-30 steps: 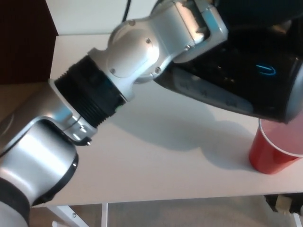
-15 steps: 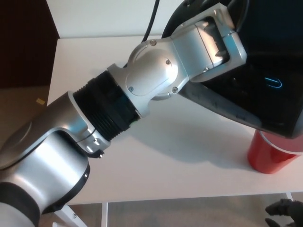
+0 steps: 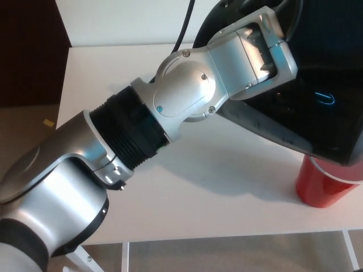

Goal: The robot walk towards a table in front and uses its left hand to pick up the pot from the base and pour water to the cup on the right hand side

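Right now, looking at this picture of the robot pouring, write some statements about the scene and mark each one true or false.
1. The pot is tilted over the cup. True.
2. The cup is blue. False: it is red.
3. The cup stands on the white table. True.
4. The pot is white. False: it is black with a small blue light.
5. The right robot hand holds the cup. False: no right robot hand shows; the cup stands alone.
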Available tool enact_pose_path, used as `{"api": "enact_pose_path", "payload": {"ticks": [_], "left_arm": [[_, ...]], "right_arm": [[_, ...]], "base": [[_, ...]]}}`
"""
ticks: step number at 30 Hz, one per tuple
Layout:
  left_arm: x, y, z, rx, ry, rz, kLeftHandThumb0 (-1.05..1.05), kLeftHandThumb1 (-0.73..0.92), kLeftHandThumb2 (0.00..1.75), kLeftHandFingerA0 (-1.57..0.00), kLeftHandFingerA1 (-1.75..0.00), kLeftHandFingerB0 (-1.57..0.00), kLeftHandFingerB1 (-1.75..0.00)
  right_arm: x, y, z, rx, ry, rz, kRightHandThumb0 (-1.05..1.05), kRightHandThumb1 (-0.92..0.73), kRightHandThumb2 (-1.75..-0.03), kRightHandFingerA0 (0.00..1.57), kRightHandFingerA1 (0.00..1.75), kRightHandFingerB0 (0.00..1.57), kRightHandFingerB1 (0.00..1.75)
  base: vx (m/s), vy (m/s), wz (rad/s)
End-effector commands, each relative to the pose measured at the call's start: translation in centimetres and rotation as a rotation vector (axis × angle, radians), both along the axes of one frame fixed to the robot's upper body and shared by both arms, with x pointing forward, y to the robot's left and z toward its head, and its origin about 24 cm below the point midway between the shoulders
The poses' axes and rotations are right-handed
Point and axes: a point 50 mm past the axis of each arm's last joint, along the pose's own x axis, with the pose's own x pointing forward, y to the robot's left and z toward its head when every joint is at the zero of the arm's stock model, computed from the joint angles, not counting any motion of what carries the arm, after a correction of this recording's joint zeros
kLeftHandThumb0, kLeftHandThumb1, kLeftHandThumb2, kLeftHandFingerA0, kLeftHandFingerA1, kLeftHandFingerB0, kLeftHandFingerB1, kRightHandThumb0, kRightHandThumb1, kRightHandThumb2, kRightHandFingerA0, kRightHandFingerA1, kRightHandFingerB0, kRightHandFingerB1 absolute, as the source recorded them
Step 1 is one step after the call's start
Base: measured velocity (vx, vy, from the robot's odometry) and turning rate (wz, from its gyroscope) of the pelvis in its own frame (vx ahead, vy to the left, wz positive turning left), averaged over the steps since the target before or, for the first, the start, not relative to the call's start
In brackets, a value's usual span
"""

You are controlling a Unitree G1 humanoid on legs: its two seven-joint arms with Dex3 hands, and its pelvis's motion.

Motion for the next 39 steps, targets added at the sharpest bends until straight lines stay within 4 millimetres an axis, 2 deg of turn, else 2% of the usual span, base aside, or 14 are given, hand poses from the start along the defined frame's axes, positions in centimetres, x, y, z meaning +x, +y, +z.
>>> {"api": "enact_pose_path", "payload": {"ticks": [1,2,3,4,5,16,17,18,20,24,26,31,33,39], "left_arm": [[-0.1,-0.1,0.2,0.014,-0.020,-0.010,-0.50,0.52,0.57,-1.17,-1.37,-0.97,-0.50],[-0.1,-0.1,0.2,0.015,-0.015,-0.010,-0.50,0.52,0.57,-1.17,-1.37,-0.97,-0.50],[0.0,-0.1,0.2,0.013,-0.020,-0.011,-0.50,0.51,0.57,-1.17,-1.38,-0.97,-0.50],[0.0,-0.1,0.2,0.013,-0.021,-0.011,-0.50,0.51,0.57,-1.17,-1.38,-0.97,-0.50],[0.0,-0.1,0.2,0.013,-0.017,-0.012,-0.50,0.51,0.57,-1.17,-1.38,-0.97,-0.50],[0.4,0.6,2.7,-0.243,0.204,-0.014,-0.49,0.45,0.69,-1.22,-1.43,-0.86,-0.57],[0.7,1.4,4.5,-0.405,0.324,-0.040,-0.32,0.55,0.59,-1.09,-1.58,-0.86,-0.52],[1.1,2.4,5.8,-0.520,0.423,-0.048,-0.11,0.72,0.64,-0.92,-1.74,-0.66,-1.34],[1.8,3.7,7.3,-0.638,0.532,-0.043,-0.11,0.61,0.92,-1.24,-1.43,-0.82,-1.20],[3.3,6.8,8.9,-0.873,0.726,-0.057,-0.12,0.74,0.71,-1.00,-1.63,-0.77,-1.21],[5.0,10.3,9.5,-1.135,0.957,-0.147,-0.12,0.75,0.76,-1.19,-1.18,-0.83,-0.99],[5.6,11.6,9.4,-1.243,1.030,-0.199,-0.12,0.75,0.76,-1.19,-1.18,-0.83,-0.99],[7.4,16.7,8.9,-1.530,1.190,-0.325,-0.01,0.72,0.81,-1.18,-1.17,-0.81,-1.16],[8.1,21.2,6.6,-1.724,1.262,-0.374,0.02,0.68,0.88,-1.08,-1.30,-0.77,-1.11]], "right_arm": [[-1.4,-1.2,-0.1,0.006,0.087,-0.050,-0.47,-0.92,-0.71,0.19,0.58,0.16,0.48],[-1.3,-1.2,-0.1,-0.001,0.086,-0.035,-0.47,-0.92,-0.71,0.19,0.58,0.16,0.48],[-1.2,-1.2,0.0,0.010,0.097,-0.031,-0.27,-0.77,-1.27,0.09,0.57,0.06,0.54],[-1.1,-1.2,0.0,0.015,0.102,-0.029,-0.27,-0.77,-1.27,0.09,0.57,0.06,0.54],[-1.1,-1.2,0.0,0.019,0.088,-0.050,-0.47,-0.92,-0.72,0.14,0.56,0.13,0.48],[-0.6,-1.0,0.1,0.015,0.039,-0.080,-0.46,-0.92,-0.73,0.19,0.59,0.15,0.49],[-0.5,-1.0,0.2,0.010,0.030,-0.062,-0.46,-0.92,-0.75,0.22,0.60,0.17,0.51],[-0.4,-0.9,0.2,0.006,0.022,-0.045,-0.47,-0.92,-0.74,0.24,0.61,0.21,0.52],[-0.4,-1.0,0.2,0.001,0.014,-0.028,-0.46,-0.92,-0.74,0.23,0.61,0.21,0.52],[-0.7,-1.1,0.1,0.007,-0.009,-0.076,-0.47,-0.92,-0.70,0.25,0.61,0.24,0.53],[-0.9,-1.1,0.1,0.003,0.003,-0.079,-0.47,-0.92,-0.71,0.24,0.60,0.22,0.51],[-1.0,-1.2,0.0,0.007,0.000,-0.095,-0.47,-0.92,-0.71,0.24,0.60,0.22,0.51],[-1.2,-1.3,0.0,0.020,-0.009,-0.099,-0.49,-0.92,-0.70,0.24,0.60,0.20,0.50],[-1.4,-1.1,-0.2,0.038,-0.015,-0.120,-0.49,-0.92,-0.69,0.23,0.60,0.19,0.50]], "base": [[0.00,0.000,0.00],[0.00,0.000,0.00],[0.00,0.000,0.00],[0.00,0.000,0.00],[0.00,0.000,0.00],[0.00,0.000,0.00],[0.00,0.000,0.00],[0.00,0.000,0.00],[0.00,0.000,0.00],[0.00,0.000,0.00],[0.00,0.000,0.00],[0.00,0.000,0.00],[0.00,0.000,0.00],[0.00,0.000,0.00]]}}
